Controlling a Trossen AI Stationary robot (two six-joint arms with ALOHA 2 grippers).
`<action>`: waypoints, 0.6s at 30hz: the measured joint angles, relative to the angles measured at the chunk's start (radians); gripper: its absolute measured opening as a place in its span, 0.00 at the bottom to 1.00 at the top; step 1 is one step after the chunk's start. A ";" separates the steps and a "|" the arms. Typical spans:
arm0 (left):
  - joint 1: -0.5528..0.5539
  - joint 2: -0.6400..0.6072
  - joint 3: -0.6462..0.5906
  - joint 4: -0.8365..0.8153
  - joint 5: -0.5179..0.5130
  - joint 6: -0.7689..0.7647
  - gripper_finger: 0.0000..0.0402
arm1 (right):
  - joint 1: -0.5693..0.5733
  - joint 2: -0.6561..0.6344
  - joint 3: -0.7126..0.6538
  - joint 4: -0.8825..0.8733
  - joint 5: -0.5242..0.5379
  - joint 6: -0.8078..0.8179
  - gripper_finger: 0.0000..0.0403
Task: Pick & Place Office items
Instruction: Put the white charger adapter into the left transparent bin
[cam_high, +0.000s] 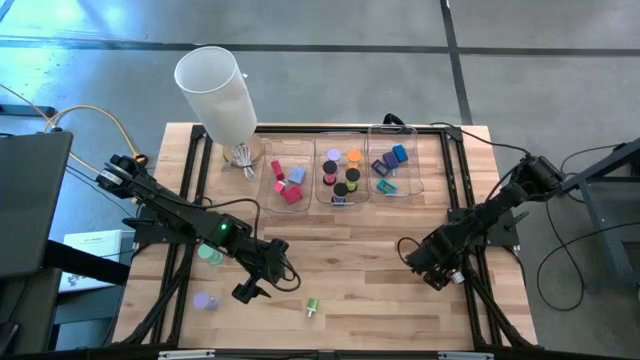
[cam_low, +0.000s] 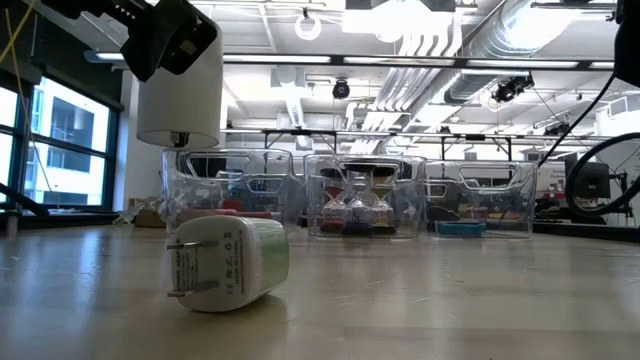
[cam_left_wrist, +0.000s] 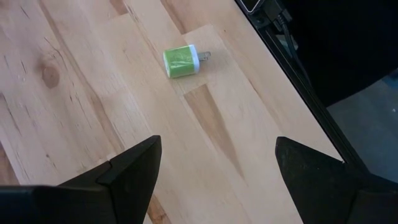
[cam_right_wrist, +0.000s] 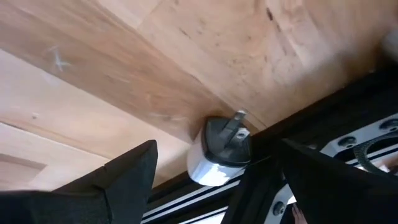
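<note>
- Wooden table (cam_high: 340, 260) carries three clear trays (cam_high: 340, 170) at its far edge, most office items already inside.
- Green plug piece (cam_high: 312, 307) lies loose near the front edge, just ahead of the left gripper (cam_high: 250, 288), fingers spread and empty.
- Right gripper (cam_high: 428, 270), open, is around a white-and-black plug at the right.
- Next, likely: right gripper closes on the white-and-black plug.
</note>
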 joint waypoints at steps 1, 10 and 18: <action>0.000 0.000 0.000 0.000 0.000 -0.001 0.77 | 0.000 0.000 0.000 0.000 0.004 0.000 0.80; 0.000 0.000 0.000 0.000 0.000 -0.027 0.77 | 0.013 0.000 -0.057 0.087 -0.022 0.053 0.80; 0.000 0.000 0.000 0.000 0.000 -0.035 0.77 | 0.069 -0.002 -0.113 0.199 -0.089 0.137 0.79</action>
